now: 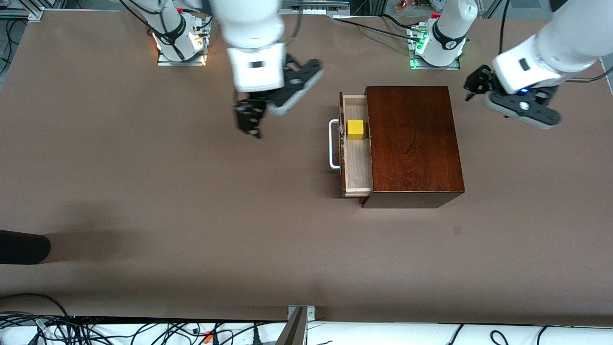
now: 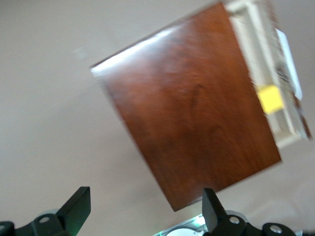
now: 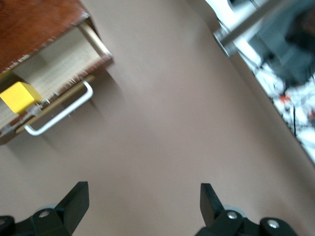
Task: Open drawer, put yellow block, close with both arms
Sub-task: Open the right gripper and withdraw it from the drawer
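The dark reddish-brown wooden box (image 1: 414,143) stands toward the left arm's end of the table. Its drawer (image 1: 357,165) is pulled partly out, with the white bar handle (image 1: 333,144) facing the right arm's end. The yellow block (image 1: 355,129) sits inside the drawer on the pale wood, and it also shows in the wrist views as a yellow block (image 2: 270,98) and a yellow block (image 3: 18,96). My right gripper (image 1: 249,122) hangs open and empty over bare table beside the handle (image 3: 59,115). My left gripper (image 1: 474,87) hangs open and empty above the table, beside the box's closed end (image 2: 192,128).
Both arm bases (image 1: 181,40) (image 1: 438,45) stand along the table edge farthest from the front camera. A dark rounded object (image 1: 24,247) pokes in at the right arm's end, near the front. Cables (image 1: 143,330) and a metal bracket (image 1: 299,323) line the front edge.
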